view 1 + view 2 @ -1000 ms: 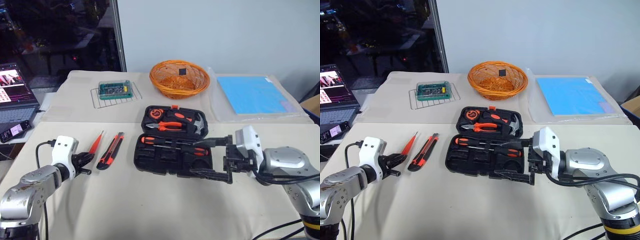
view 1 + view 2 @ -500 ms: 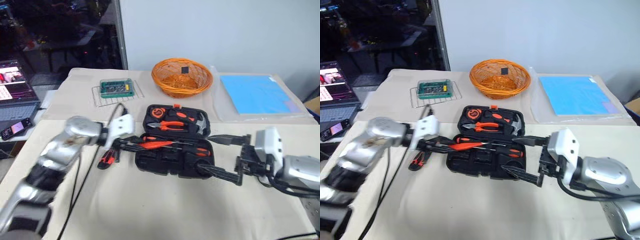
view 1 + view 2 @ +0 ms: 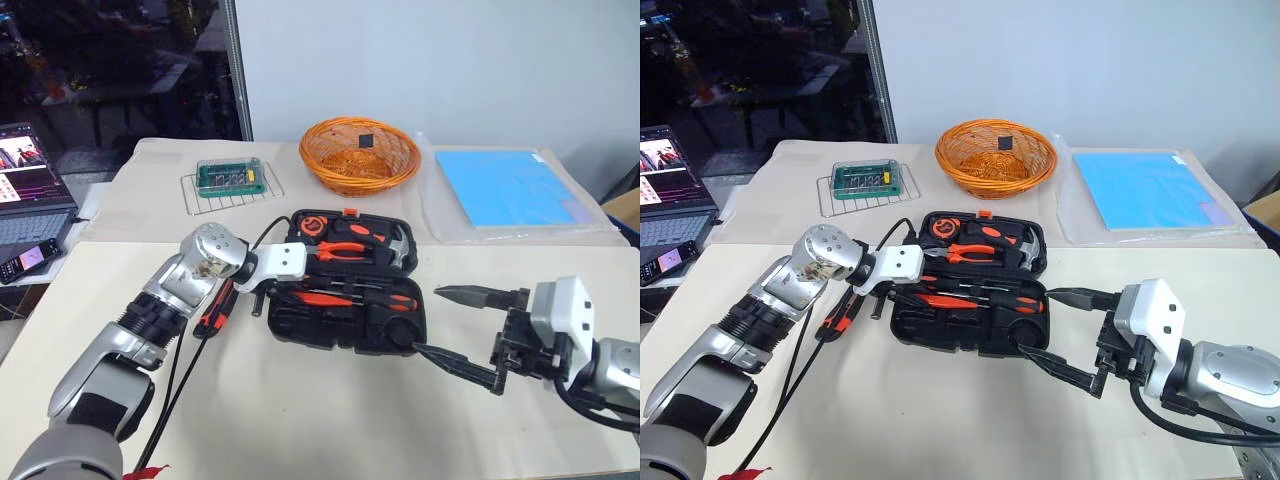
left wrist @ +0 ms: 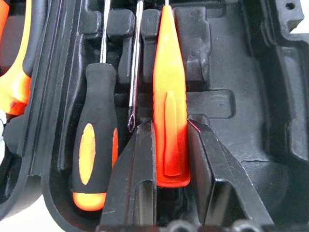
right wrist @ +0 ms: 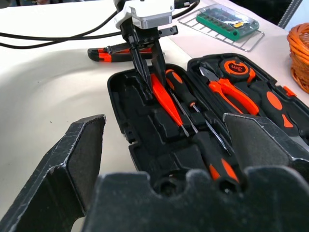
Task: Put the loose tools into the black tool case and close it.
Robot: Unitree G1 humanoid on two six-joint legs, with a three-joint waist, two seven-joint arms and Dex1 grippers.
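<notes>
Orange basket (image 3: 360, 156) at the far middle of the tabletop (image 3: 300, 420), with a small dark square inside; green box (image 3: 230, 178) on a wire rack (image 3: 262, 190) to its left, blue sheet (image 3: 505, 188) in clear plastic to its right. Open laptop (image 3: 30, 190) and a phone (image 3: 22, 263) off the left edge. Pliers (image 3: 345, 252), hammer (image 3: 398, 248) and a round tape measure (image 3: 314, 225) bedded in moulded slots.

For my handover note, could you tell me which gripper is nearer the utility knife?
Left. The left gripper, shut on the all-orange screwdriver, is over the case beside the utility knife; the open right gripper hangs beyond the case's right side.
</notes>
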